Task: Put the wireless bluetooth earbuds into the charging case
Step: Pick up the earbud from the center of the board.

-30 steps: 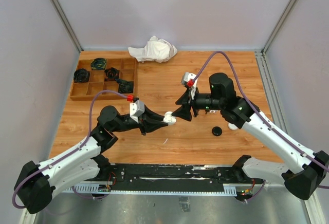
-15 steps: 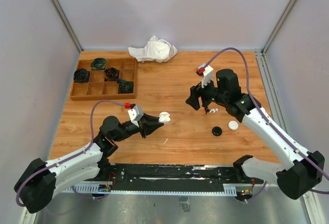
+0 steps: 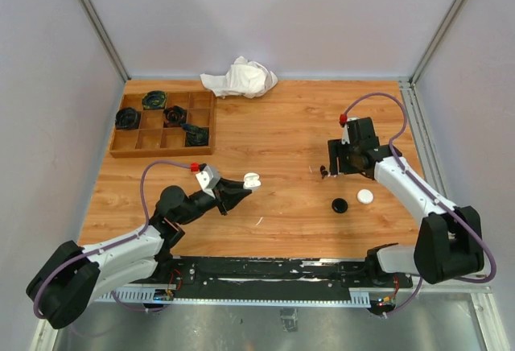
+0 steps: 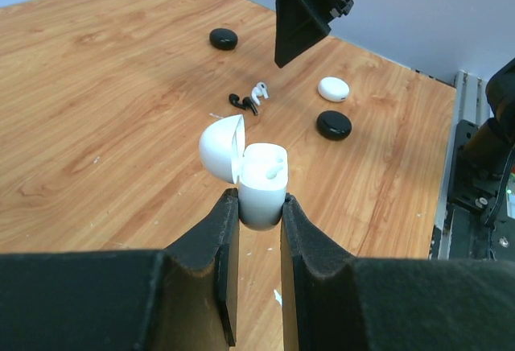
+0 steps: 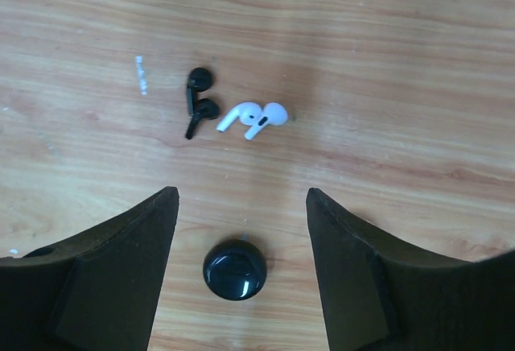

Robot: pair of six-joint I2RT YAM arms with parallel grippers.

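Observation:
A white charging case [image 4: 262, 180] with its lid swung open is pinched at its base by my left gripper [image 4: 257, 203], which is shut on it a little above the table. In the top view the case [image 3: 252, 180] is left of centre, at the tip of the left gripper [image 3: 240, 187]. Two black earbuds [image 5: 198, 101] and two white earbuds [image 5: 254, 118] lie together on the wood. My right gripper [image 5: 241, 198] hangs open above the table just short of them, holding nothing. In the top view the right gripper [image 3: 331, 166] is beside the earbuds [image 3: 323, 173].
A black puck case [image 5: 234, 271] lies under the right gripper's open jaws. Another black case [image 3: 339, 204] and a white case [image 3: 365, 196] lie right of centre. A wooden compartment tray [image 3: 135, 144] with dark items stands back left, a white cloth [image 3: 240, 77] behind it. A thin white sliver [image 3: 259, 221] lies near the front.
The right gripper has drawn back from the held case to the right and widened its jaws. The left gripper with the case has shifted slightly back and left.

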